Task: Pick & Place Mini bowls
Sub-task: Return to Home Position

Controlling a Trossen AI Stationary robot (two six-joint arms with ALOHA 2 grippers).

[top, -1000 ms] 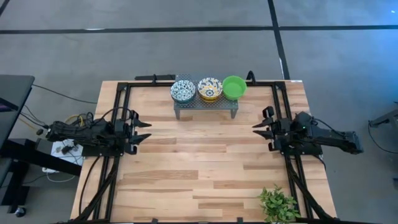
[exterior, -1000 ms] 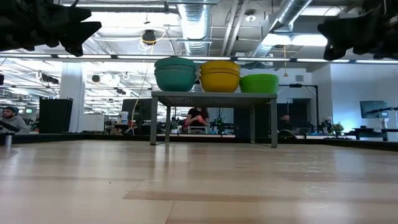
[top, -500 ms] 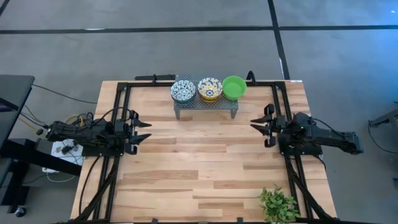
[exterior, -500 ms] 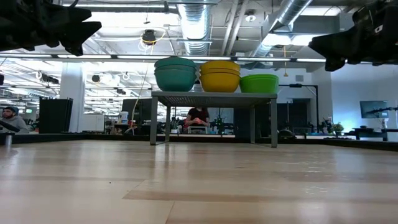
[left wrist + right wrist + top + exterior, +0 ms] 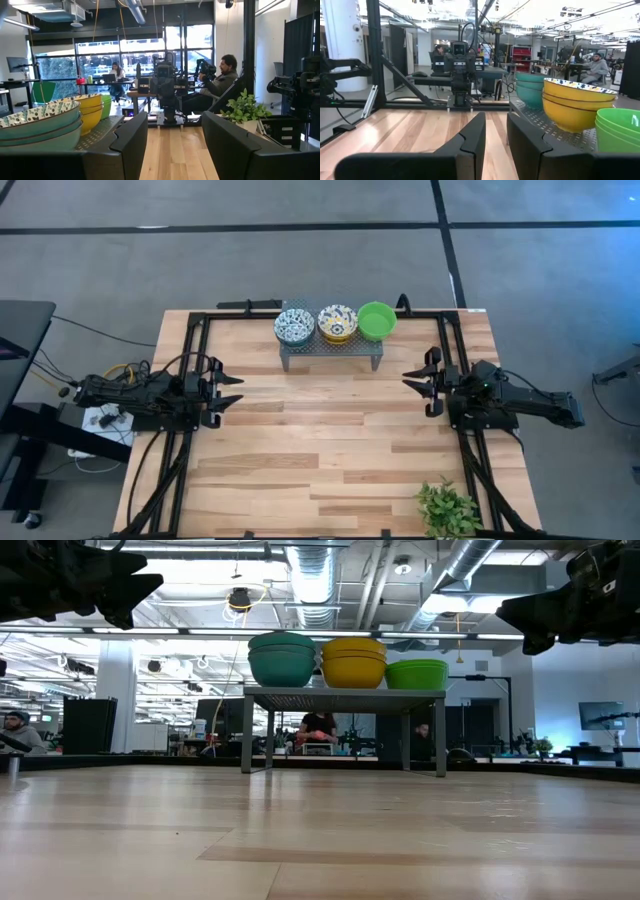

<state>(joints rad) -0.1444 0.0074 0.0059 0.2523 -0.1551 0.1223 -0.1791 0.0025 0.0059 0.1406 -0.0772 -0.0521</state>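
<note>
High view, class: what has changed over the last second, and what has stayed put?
The right gripper, open and empty, shifted slightly toward the shelf. The left gripper and the three stacks of mini bowls stayed as they were.

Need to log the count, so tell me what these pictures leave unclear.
- High view: only the top blue bowl, yellow bowl and green bowl show; those beneath are hidden.
- Right wrist view: green stack cut off by the edge.
- High view: plant cut by the bottom edge.
</note>
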